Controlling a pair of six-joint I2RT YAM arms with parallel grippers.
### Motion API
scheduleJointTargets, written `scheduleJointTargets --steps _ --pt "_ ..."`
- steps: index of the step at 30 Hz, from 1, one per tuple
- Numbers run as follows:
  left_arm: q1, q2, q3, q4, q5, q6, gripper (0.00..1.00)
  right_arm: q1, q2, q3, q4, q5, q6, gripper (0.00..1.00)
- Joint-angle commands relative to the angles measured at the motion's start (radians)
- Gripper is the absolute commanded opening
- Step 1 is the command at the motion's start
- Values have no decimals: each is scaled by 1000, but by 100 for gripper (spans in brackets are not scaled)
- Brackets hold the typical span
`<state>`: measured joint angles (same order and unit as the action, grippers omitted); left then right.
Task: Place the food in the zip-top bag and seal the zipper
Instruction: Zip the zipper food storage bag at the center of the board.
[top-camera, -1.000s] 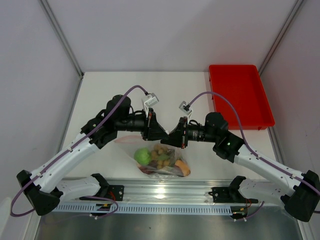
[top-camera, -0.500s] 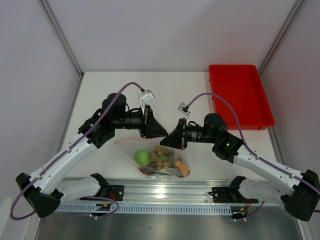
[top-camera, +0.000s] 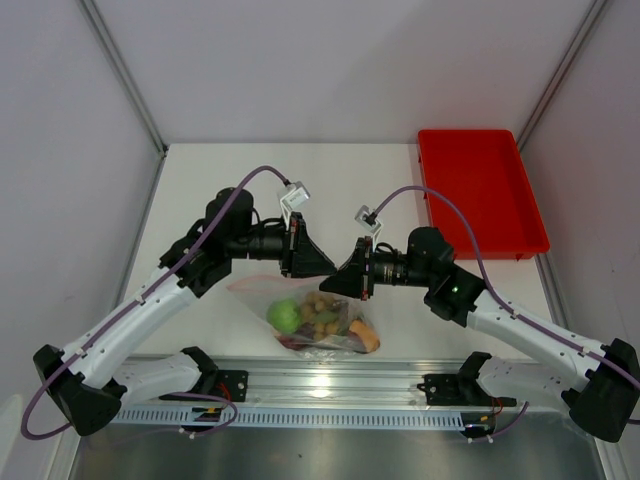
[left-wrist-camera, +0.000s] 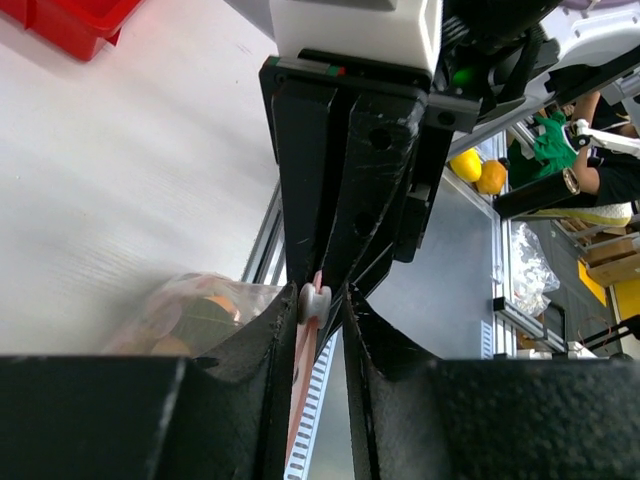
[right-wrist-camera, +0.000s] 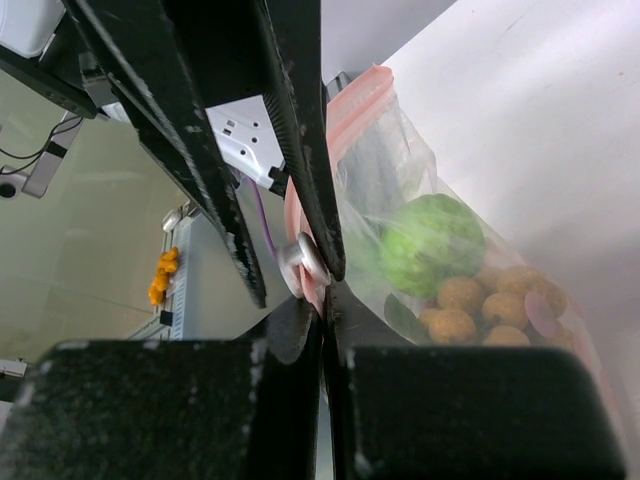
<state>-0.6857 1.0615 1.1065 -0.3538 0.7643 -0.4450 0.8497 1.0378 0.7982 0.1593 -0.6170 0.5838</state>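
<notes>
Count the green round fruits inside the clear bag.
1: the green round fruit sits inside the zip-top bag, beside the tan fruits. More could be hidden under the other food.

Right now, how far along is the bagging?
Done: the food sits inside the bag. In hand: the right gripper has its jaws shut on the zipper; the left gripper straddles it, jaws slightly apart. Left: pressing the strip closed; whether any stretch is sealed, I cannot tell.
</notes>
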Motion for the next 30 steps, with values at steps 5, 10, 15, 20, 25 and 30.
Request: scheduleJointTargets --steps 5,10,15,20,25,30 --pt "6 -31 -20 15 17 3 22 0 -1 12 85 0 13 0" --pt "8 -34 -23 12 9 3 1 -3 1 6 88 2 22 0" --pt "8 -32 -14 13 4 -6 0 3 -7 -4 86 42 22 0" --pt "8 -21 -11 -19 -19 0 1 5 -68 -63 115 157 34 0" --pt "8 -23 -37 -48 -28 15 1 -38 -145 -140 161 240 91 0" --pt "8 -35 -53 -62 -40 28 1 -95 -185 -174 178 228 132 0"
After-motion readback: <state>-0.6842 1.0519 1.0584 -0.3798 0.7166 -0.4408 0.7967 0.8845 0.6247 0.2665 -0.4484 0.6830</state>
